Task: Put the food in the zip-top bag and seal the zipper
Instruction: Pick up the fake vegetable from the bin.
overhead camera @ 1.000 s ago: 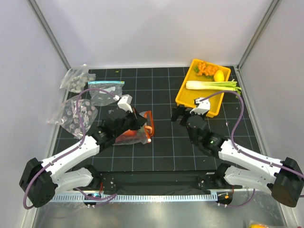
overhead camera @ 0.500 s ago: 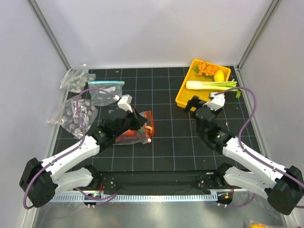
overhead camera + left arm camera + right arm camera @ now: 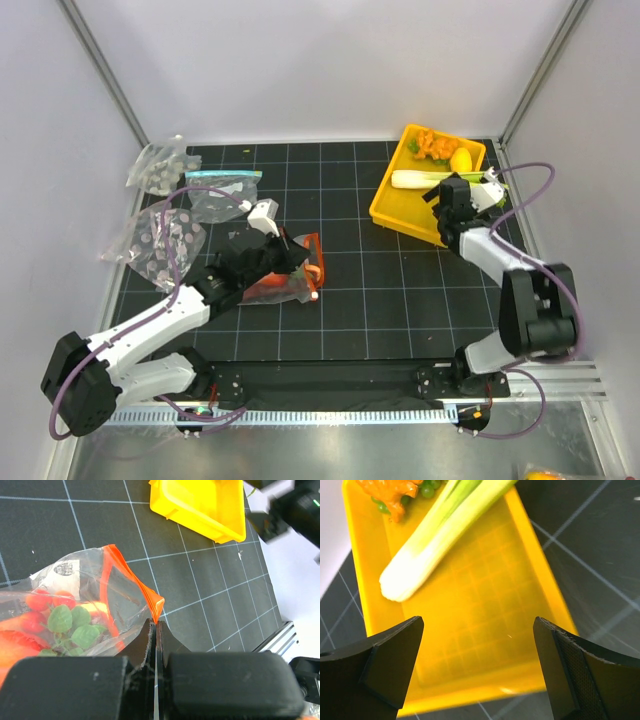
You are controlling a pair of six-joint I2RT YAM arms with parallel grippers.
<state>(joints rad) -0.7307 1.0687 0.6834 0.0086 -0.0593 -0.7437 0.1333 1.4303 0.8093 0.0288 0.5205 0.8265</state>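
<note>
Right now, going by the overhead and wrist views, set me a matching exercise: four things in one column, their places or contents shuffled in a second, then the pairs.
Column one:
1 leek
2 zip-top bag
3 yellow tray
4 bag with light-blue strip

Column two:
A holds red and green toy food
B back right of the black mat
C lies crosswise inside the tray
D back left of the mat, beside the dotted-piece bags

Pairs: 1-C; 2-A; 3-B; 4-D
</note>
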